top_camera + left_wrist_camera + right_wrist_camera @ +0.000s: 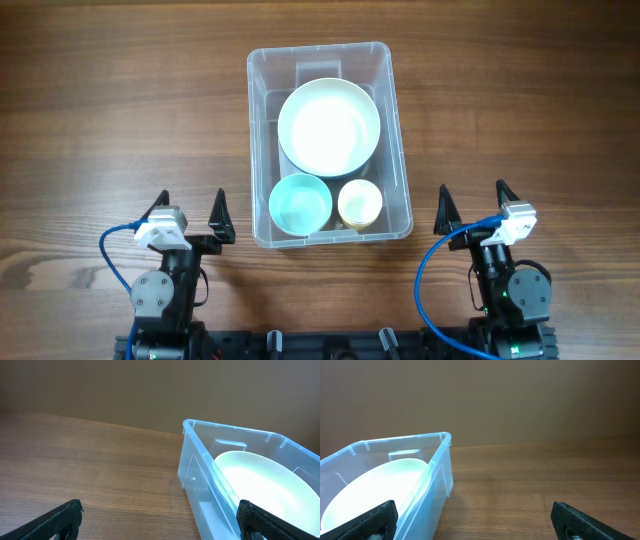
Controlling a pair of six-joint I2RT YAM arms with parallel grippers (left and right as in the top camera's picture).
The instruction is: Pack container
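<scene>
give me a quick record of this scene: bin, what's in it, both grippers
bin: clear plastic bin, upright, open top, mid table
contents: white bowl at far end; teal bowl and pale cup side by side at near end
left gripper: open, empty, near side of the bin, left of it, not touching
right gripper: open, empty, near side of the bin, right of it, not touching
outside bin: nothing loose visible on the table
</scene>
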